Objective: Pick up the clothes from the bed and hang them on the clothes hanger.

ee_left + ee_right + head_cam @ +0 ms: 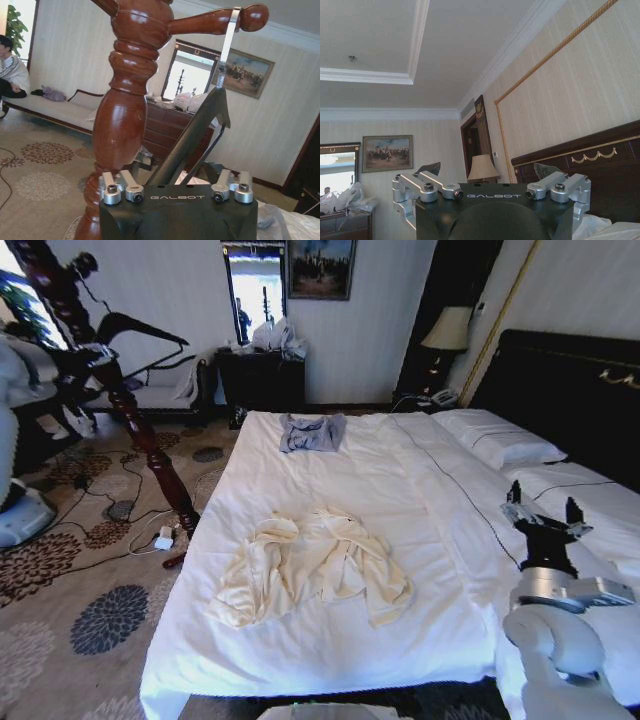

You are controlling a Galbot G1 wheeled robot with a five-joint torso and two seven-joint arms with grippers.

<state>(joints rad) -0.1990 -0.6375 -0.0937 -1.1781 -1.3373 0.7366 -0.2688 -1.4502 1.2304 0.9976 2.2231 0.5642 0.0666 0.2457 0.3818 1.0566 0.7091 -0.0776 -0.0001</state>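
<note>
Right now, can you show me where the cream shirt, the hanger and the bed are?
Shirt [310, 565]: head view, middle of the crumpled fabric.
Hanger [192, 135]: left wrist view, black shoulder below the silver hook.
Bed [400, 470]: head view, bare white sheet.

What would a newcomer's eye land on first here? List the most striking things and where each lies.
First, the crumpled cream long-sleeved garment lying spread near the foot of the wide white-sheeted bed, with a small folded grey-blue garment farther up. Next, the reddish-brown turned-wood pole stand beside the bed, where the black wide-shouldered coat hanger hangs by its silver hook, the left gripper close around it. The right gripper stands open above the bed's pillow side.
</note>
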